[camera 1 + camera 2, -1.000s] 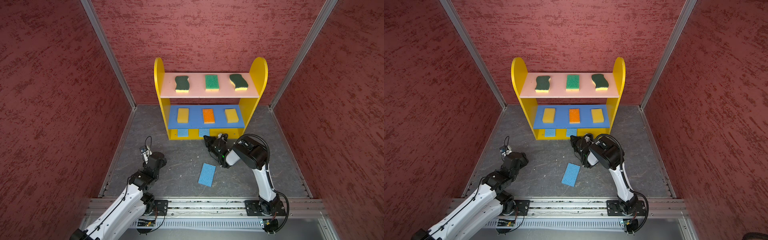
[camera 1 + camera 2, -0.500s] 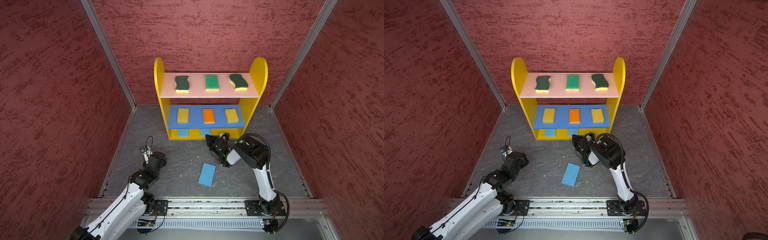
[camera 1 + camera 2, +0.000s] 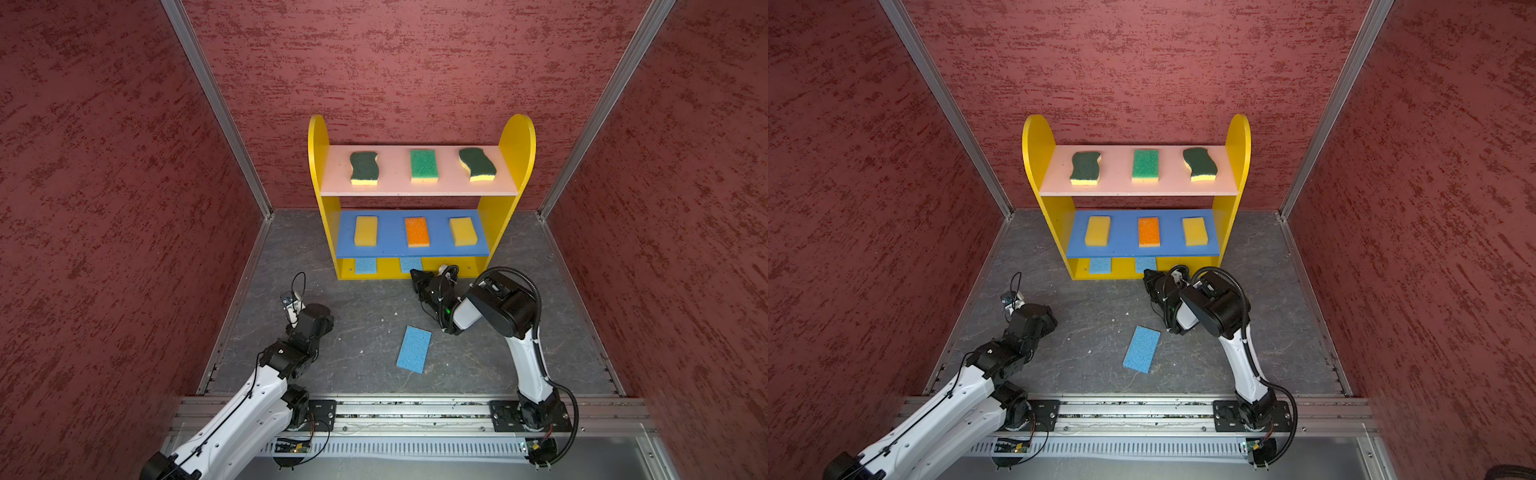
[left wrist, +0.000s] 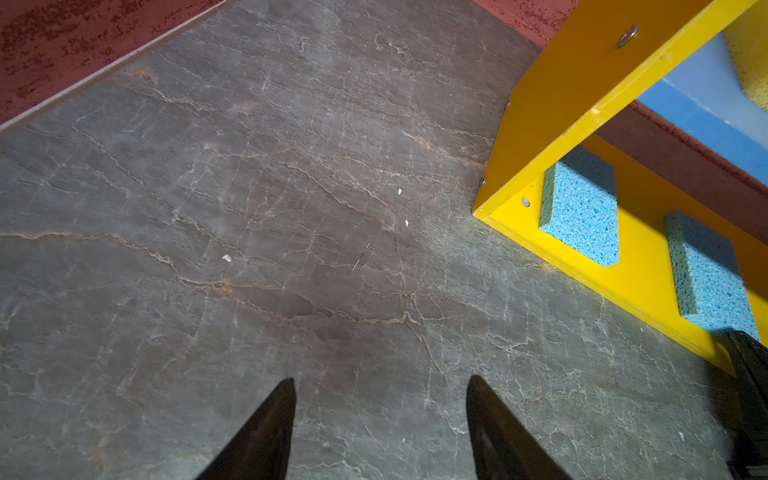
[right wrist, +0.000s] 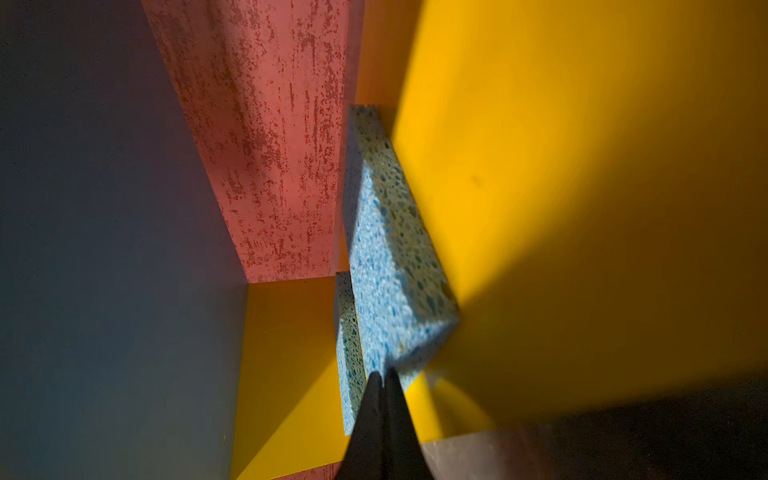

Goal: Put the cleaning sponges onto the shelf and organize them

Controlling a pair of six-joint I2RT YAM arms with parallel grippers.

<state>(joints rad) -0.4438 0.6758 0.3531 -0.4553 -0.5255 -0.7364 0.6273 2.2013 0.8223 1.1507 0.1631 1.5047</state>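
One loose blue sponge [image 3: 414, 349] lies flat on the grey floor [image 3: 365, 316], back behind the right gripper [image 5: 383, 372] and off to the side of the left gripper [image 4: 380, 379]. It touches neither.

The left fingers are spread apart with nothing between them. There's bare floor ahead of the tips, and the shelf [image 4: 582, 95] corner is further out to one side.

The right fingers are pressed together on nothing. The tips are right at the front of the yellow bottom board, at the corner of a blue sponge [image 5: 390, 249]. Can't tell if they actually touch it. A second blue sponge [image 4: 582, 208] lies further along that board.

Beyond the tips and higher up, the blue board has two yellow sponges [image 3: 365, 230] with the orange sponge [image 3: 417, 232] between them. The pink top board has the bright green sponge [image 3: 423, 165] between two wavy dark-green sponges [image 3: 364, 167].
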